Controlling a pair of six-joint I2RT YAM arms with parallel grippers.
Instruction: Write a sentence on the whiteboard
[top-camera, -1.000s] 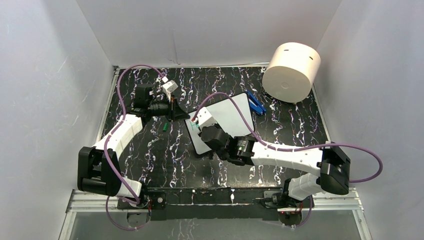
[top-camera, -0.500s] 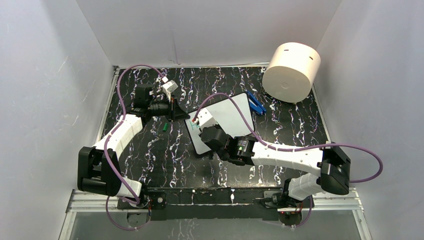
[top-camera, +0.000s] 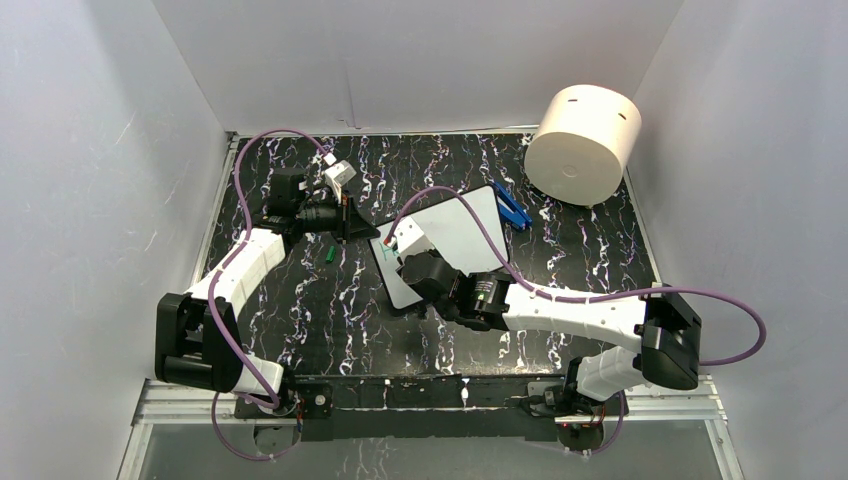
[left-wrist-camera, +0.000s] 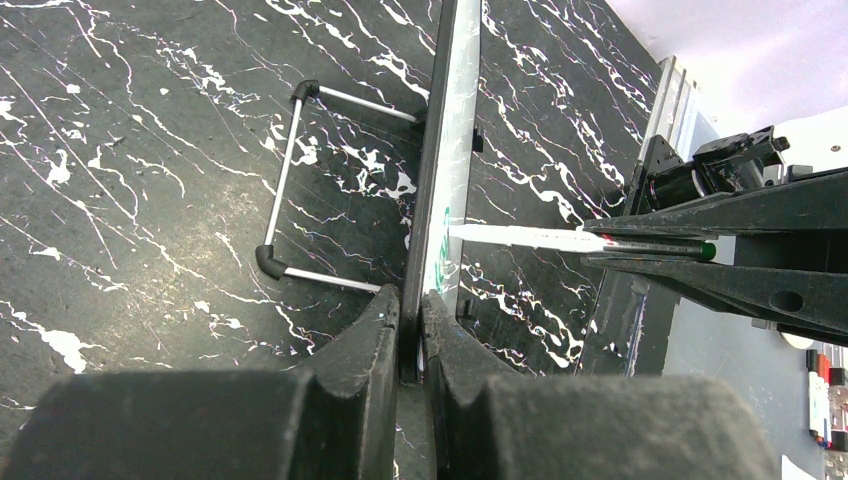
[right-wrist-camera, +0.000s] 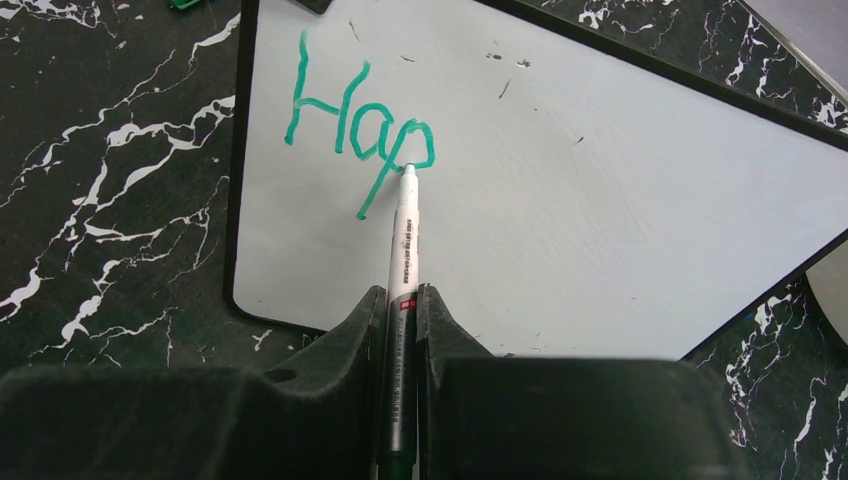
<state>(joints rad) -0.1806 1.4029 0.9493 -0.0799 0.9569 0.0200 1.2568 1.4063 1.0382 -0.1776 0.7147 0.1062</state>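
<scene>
While my left fingers (left-wrist-camera: 372, 335) are clamping the whiteboard (left-wrist-camera: 447, 150) edge, my right fingers (right-wrist-camera: 352, 340) are gripping a marker (right-wrist-camera: 405, 240) touching teal lettering (right-wrist-camera: 362, 130) "Hap".

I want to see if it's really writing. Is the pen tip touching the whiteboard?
Touching. The left wrist view, side-on, shows the marker tip meeting the whiteboard face with no gap.

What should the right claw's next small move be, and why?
Probably the right claw should lift the marker slightly and shift just past the p to start the second p. The lettering reads only "Hap", the tip rests at the p's bowl, bare whiteboard lies beyond it, and the left claw clamps the board's edge.
</scene>
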